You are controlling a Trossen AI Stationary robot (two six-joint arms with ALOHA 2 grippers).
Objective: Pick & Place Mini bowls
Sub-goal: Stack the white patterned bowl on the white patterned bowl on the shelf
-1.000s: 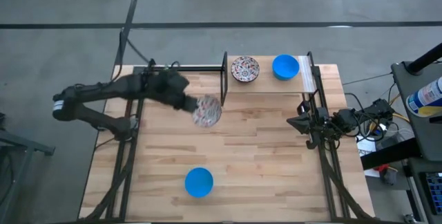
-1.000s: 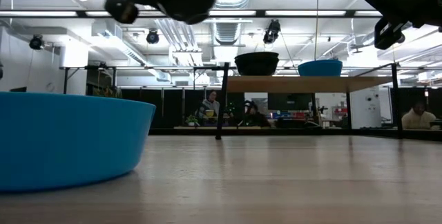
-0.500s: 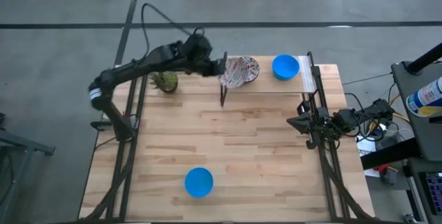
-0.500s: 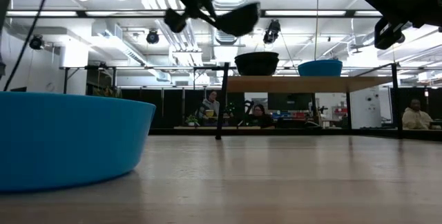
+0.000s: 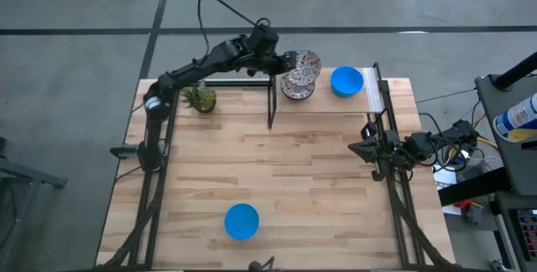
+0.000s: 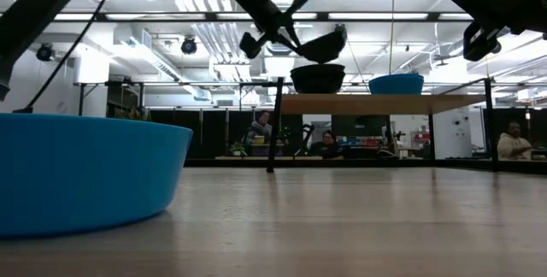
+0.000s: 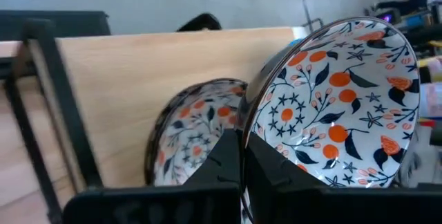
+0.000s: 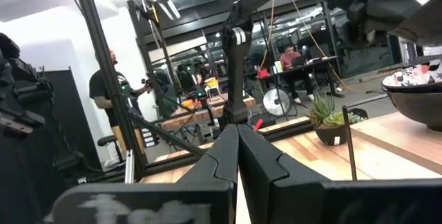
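Observation:
My left gripper (image 5: 283, 60) is shut on a white floral mini bowl (image 5: 304, 64), which hangs over the raised wooden shelf (image 5: 323, 102) at the table's far edge. Just below it a second floral mini bowl (image 5: 295, 87) rests on the shelf by its base, with a blue mini bowl (image 5: 346, 81) to its right. Another blue mini bowl (image 5: 242, 221) sits on the table near the front edge and fills the low view's left (image 6: 85, 170). My right gripper (image 5: 365, 148) stays shut at the table's right side, touching nothing. My left gripper pinches the held bowl's rim (image 7: 246, 128) on the side toward the table's left, one finger inside the bowl and one outside. The fingers (image 7: 276, 172) come from the left, slanting down. The bowl is lifted clear, open side up and slightly tilted, above the shelf's floral bowl (image 6: 318, 78).
A small potted green plant (image 5: 200, 98) stands at the far left of the table. The shelf's dark upright post (image 5: 272, 96) stands under the left arm. People sit in the room beyond the table (image 6: 261, 132). Bare wood lies mid-table (image 5: 277, 171).
My left gripper has carried the floral bowl from the middle of the table toward the far edge and to the right, rising a little. The bowl now hangs over the shelf above the other floral bowl. The gripper has stayed shut on it.

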